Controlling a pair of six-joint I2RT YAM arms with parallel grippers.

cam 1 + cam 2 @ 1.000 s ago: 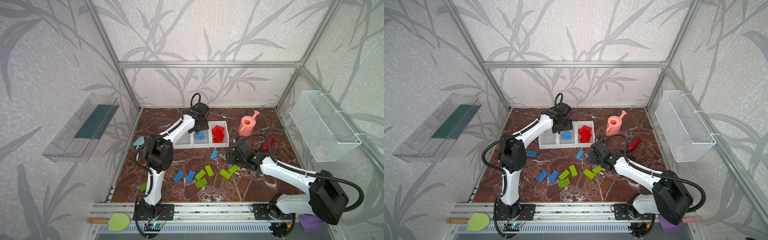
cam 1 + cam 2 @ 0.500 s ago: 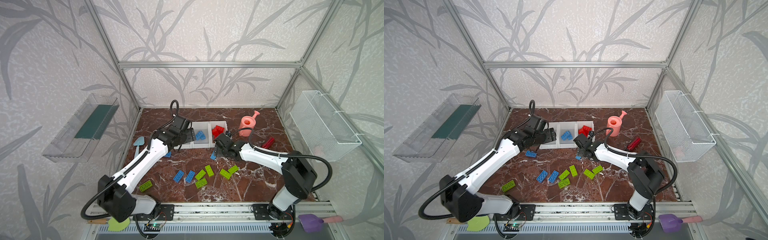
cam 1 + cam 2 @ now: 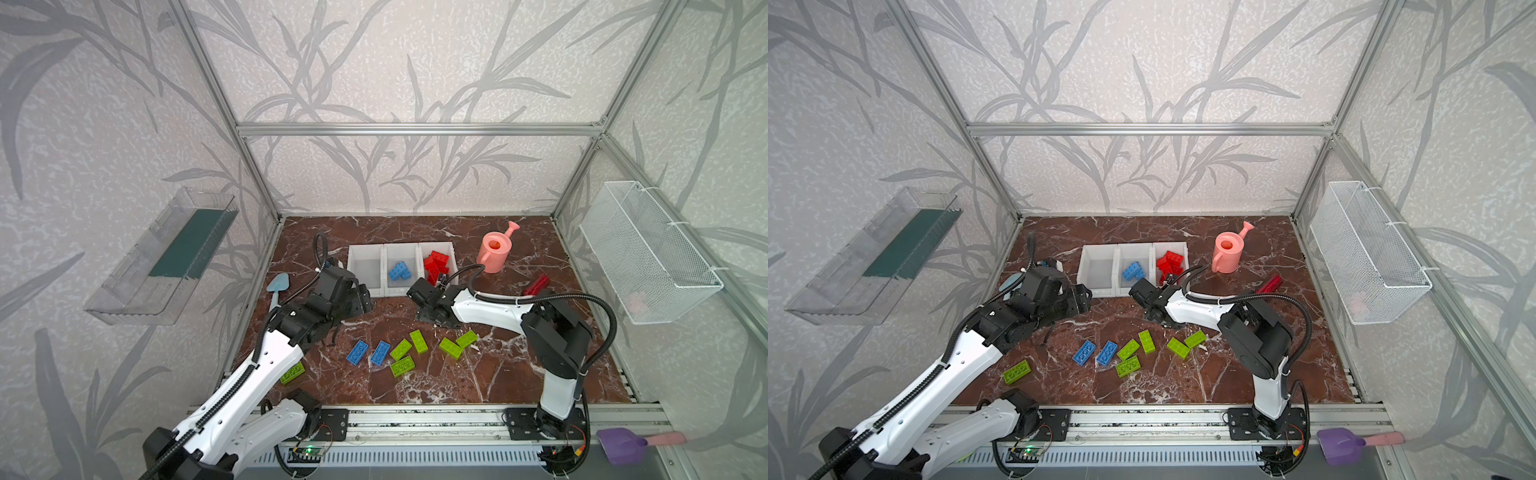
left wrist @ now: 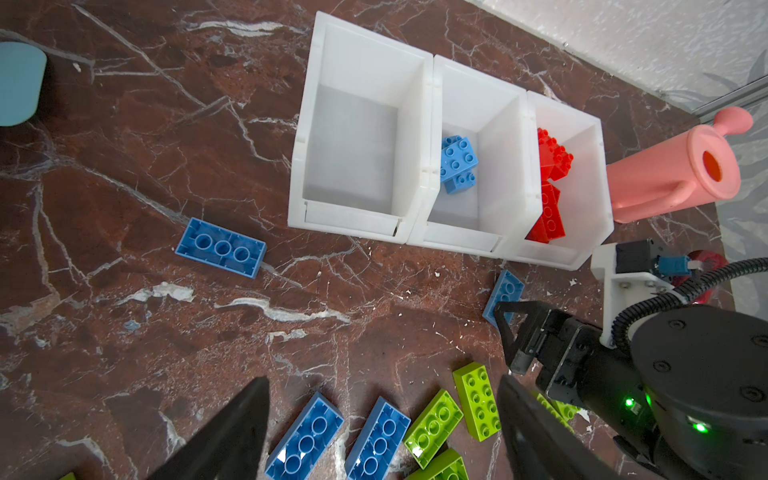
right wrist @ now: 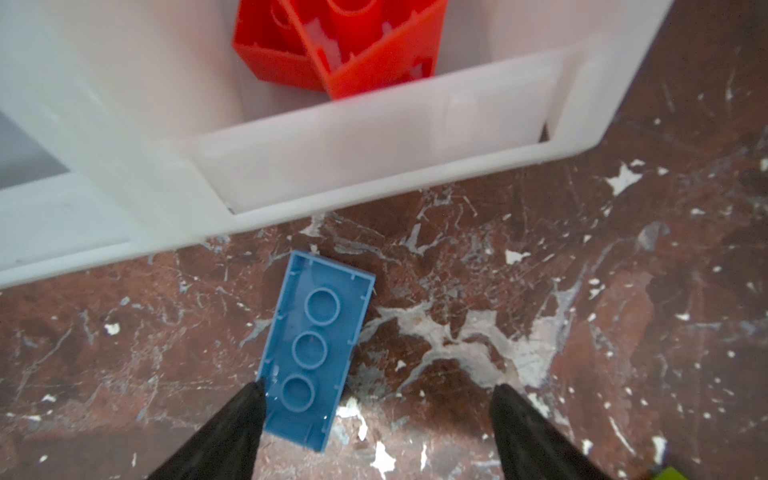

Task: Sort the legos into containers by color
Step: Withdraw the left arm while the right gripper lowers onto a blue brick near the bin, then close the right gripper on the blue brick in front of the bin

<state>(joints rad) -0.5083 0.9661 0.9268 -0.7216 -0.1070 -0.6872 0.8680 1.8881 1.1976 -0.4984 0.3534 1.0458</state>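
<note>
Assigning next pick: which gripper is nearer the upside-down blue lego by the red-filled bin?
Right: right gripper hangs open over the blue lego; left gripper sits apart, before the empty bin.

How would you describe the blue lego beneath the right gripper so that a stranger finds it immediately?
Find the row of three white containers; the end one holds red legos. Just before its front lip lies one blue lego, underside up. No other loose lego is so near that container.

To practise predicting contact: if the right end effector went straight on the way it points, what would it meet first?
Probably the upturned blue brick in front of the bin: one finger of the open right end effector hangs over its corner; height is unclear.
</note>
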